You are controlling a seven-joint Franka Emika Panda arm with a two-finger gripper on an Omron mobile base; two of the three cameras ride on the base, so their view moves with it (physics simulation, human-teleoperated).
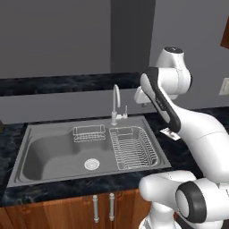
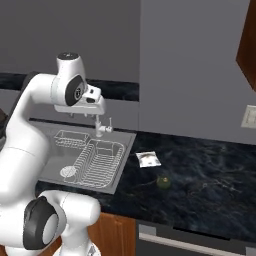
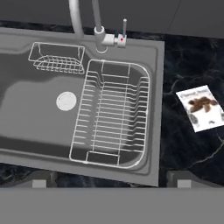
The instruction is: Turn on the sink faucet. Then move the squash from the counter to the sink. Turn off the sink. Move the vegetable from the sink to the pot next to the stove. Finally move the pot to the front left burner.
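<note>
While hovering above sink with jaws wide apart, nothing held: descend toward sink faucet, nudge small lever at base sideways, avoid spout. Squash waiting on counter, right of sink.

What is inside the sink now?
Inside the sink lie a round drain, a small wire basket near the faucet, and a large wire dish rack. No water or squash is seen there. The basin floor under the rack is partly covered.
</note>
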